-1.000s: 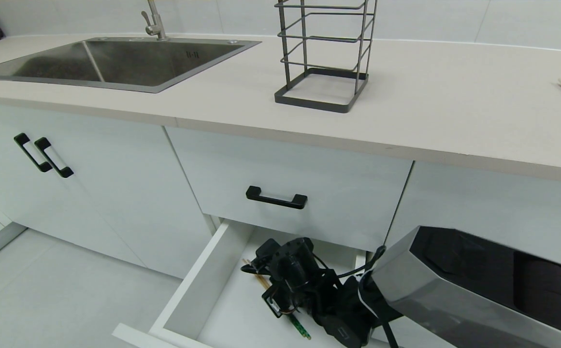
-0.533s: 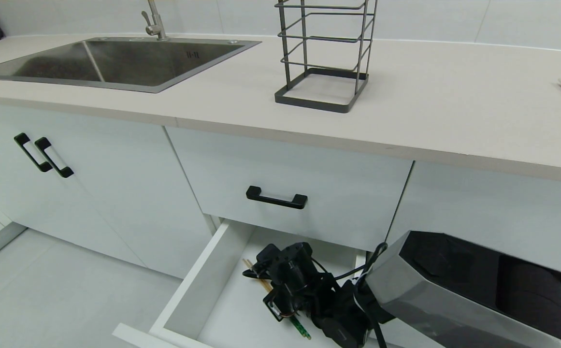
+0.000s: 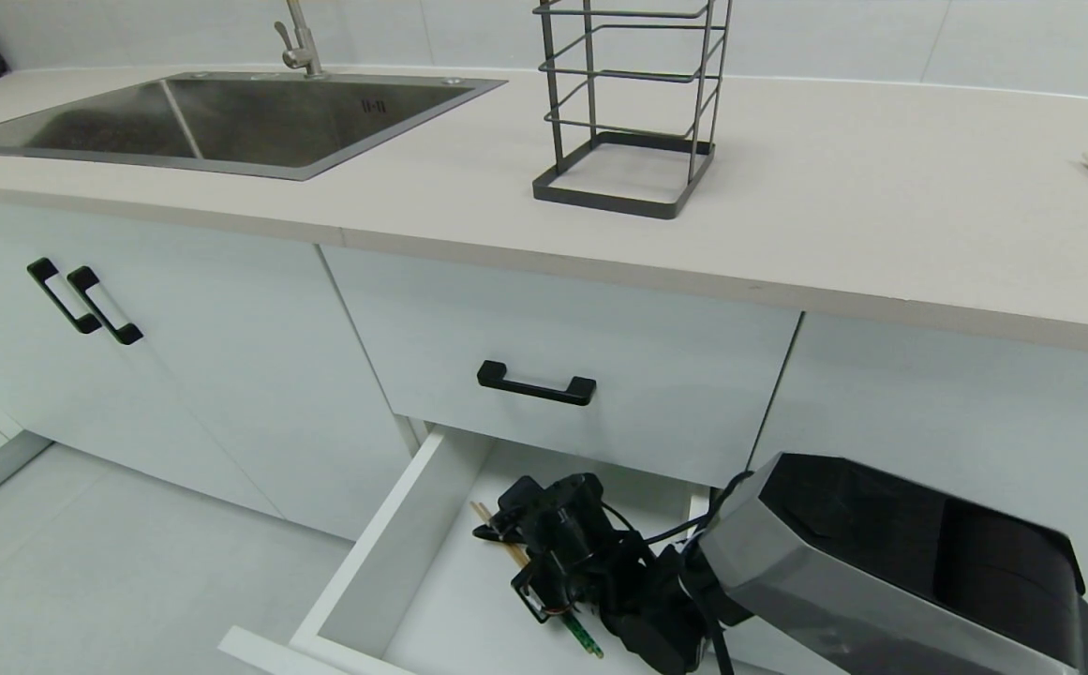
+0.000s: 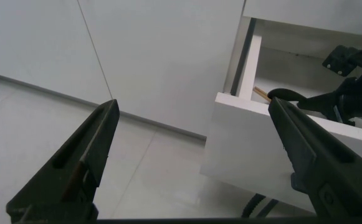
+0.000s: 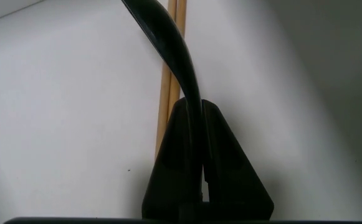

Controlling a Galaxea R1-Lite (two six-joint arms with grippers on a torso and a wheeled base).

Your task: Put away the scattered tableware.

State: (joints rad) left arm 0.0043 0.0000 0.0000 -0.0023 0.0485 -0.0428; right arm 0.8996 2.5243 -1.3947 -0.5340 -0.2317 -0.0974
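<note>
Since right arm [image 3: 881,562] eased lower into drawer [image 3: 384,553], right pincer [image 5: 196,115] stays clamped on black utensil [image 5: 162,37], wooden chopsticks [image 5: 166,106] just beside its tip; release likely next. Left pincer [image 4: 192,109] wide.

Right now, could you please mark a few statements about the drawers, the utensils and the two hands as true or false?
1. The lower white drawer is pulled open. True.
2. The right hand is shut on a black curved utensil. True.
3. The wooden chopsticks stand in the wire rack on the counter. False: they lie flat on the floor of the open drawer, next to the utensil.
4. The left hand is shut on the chopsticks. False: it is open, holds nothing and hangs outside the drawer, off to its side.
5. The upper white drawer with the black bar handle is pulled out too. False: it is closed.
</note>
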